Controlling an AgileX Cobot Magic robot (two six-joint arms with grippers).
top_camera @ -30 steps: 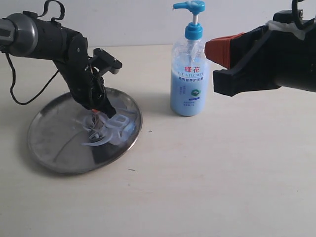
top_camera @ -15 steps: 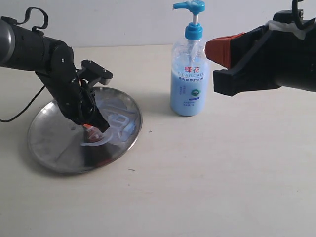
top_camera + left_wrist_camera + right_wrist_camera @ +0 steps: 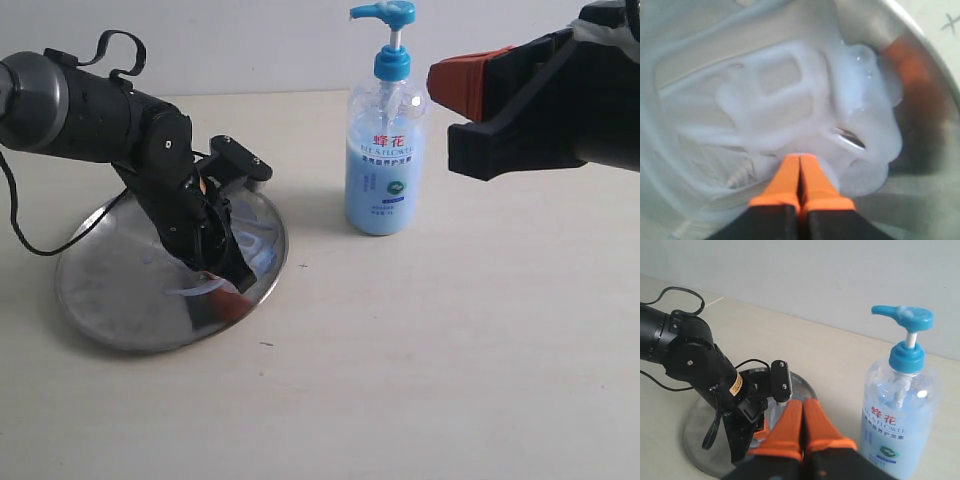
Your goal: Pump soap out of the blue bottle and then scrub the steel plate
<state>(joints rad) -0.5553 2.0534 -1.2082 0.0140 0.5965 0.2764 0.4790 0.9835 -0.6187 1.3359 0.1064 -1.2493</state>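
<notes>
Left hand (image 3: 800,161) closed on nothing, tips in the soap (image 3: 790,100) at the plate's (image 3: 100,290) bottle-side edge, so you sweep lightly inward across bare steel; right hand (image 3: 802,409) closed, raised beside the upright bottle (image 3: 383,170).

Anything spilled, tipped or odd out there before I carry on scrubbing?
Nothing stands out. The soap lies smeared inside the plate, reaching close to its rim but not over it as far as the views show. The bottle stands upright beside the plate, apart from it. The left gripper, shut, has its tips in the soap.
</notes>
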